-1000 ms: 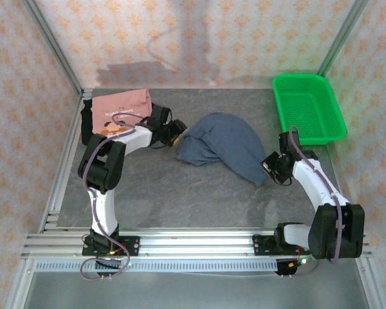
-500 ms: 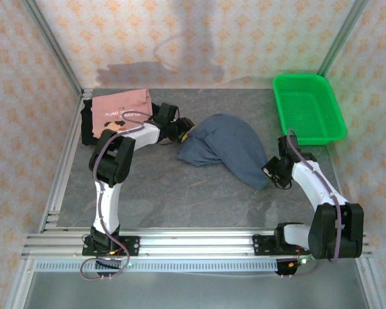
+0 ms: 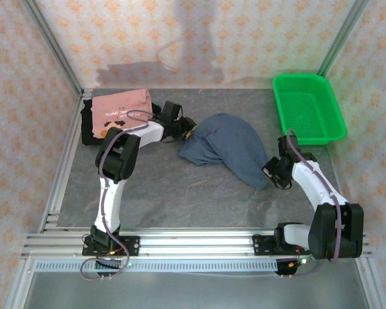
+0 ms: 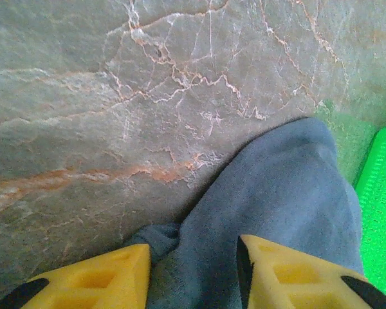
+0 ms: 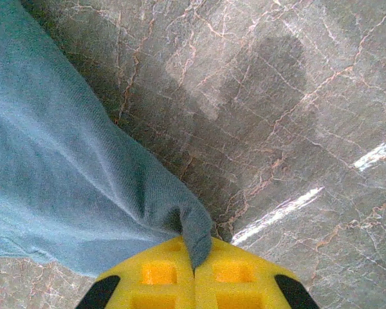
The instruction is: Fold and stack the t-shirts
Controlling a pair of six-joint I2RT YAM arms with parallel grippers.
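Reaching further right than a second ago, the left gripper (image 3: 188, 129) now straddles the crumpled left edge of the slate-blue t-shirt (image 3: 228, 145). Its yellow fingers (image 4: 96, 277) stand apart with a fold of cloth between them. Barely shifted, the right gripper (image 5: 194, 254) is pinched tight on the shirt's near right corner. The shirt lies bunched and rounded mid-table. At the far left corner the salmon-pink t-shirt (image 3: 119, 106) rests on the black t-shirt (image 3: 87, 125), and the green basket (image 3: 309, 106) sits far right. Bare table (image 3: 180, 193) lies open on the near side.
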